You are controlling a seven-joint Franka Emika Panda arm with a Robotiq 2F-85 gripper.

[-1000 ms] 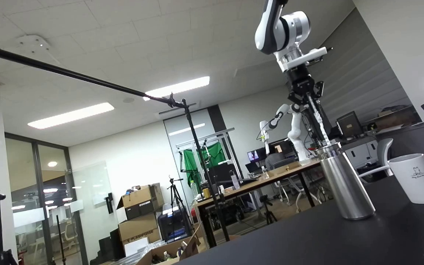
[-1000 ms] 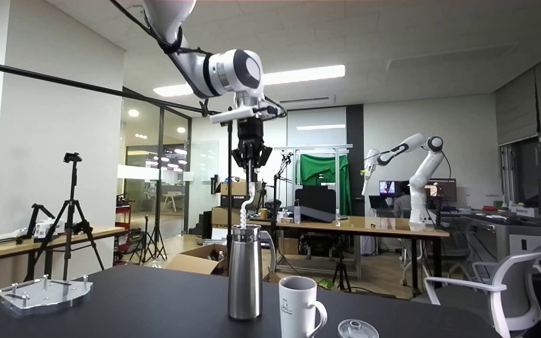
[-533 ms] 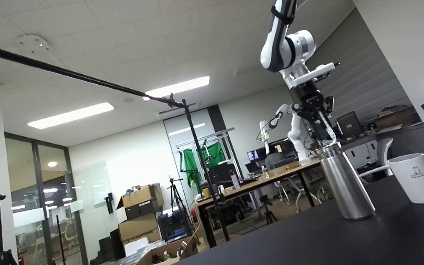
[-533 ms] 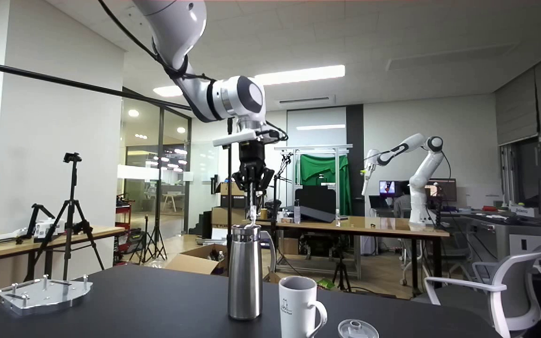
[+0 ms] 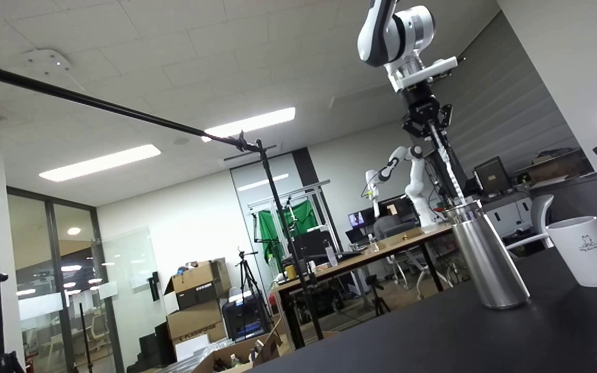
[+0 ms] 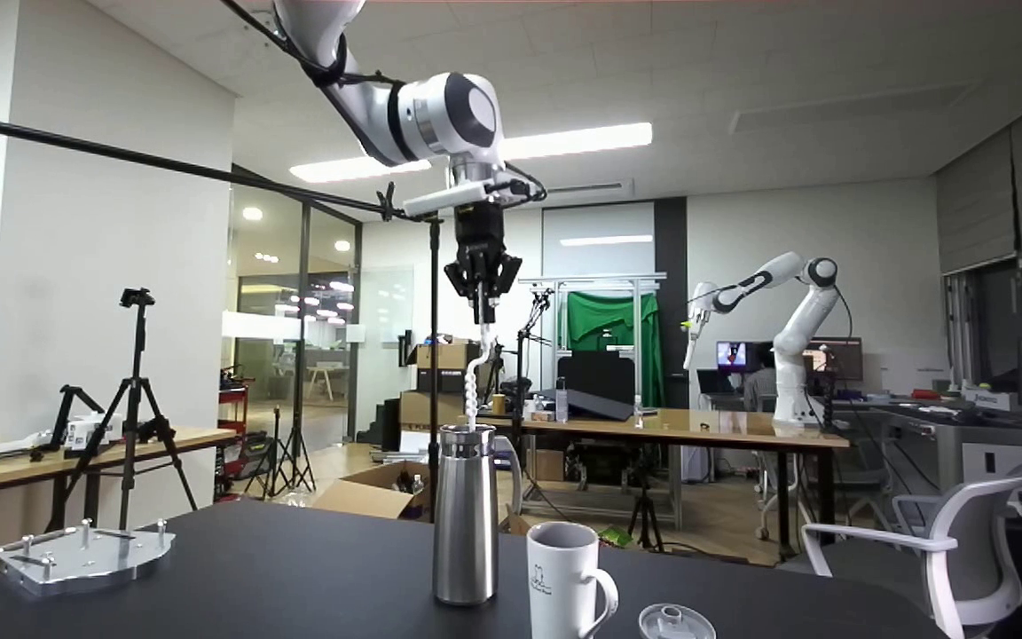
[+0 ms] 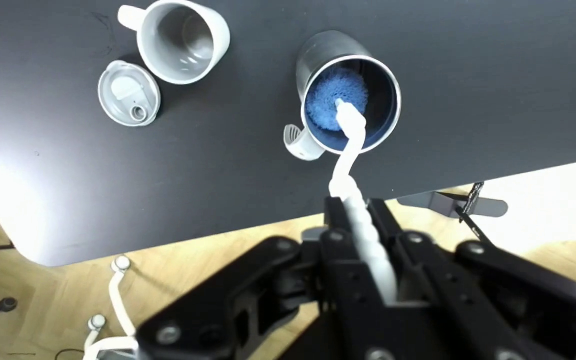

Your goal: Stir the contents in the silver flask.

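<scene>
The silver flask stands upright on the black table in both exterior views. In the wrist view I look into its open mouth and see its side wall and a handle. My gripper is shut on the twisted white handle of a brush. The brush's blue bristle head is down inside the flask. In the exterior views the white handle runs from my gripper above the flask into its mouth. The flask's bottom inside is hidden by the bristles.
A white mug stands close beside the flask. A grey lid lies by the mug. A metal plate with posts sits at the table's left side in an exterior view. The table edge runs near the flask.
My gripper went down with the brush half a second ago and is now raised again, slightly higher than one second ago. More of the white handle shows above the flask. The flask has shifted very slightly.
</scene>
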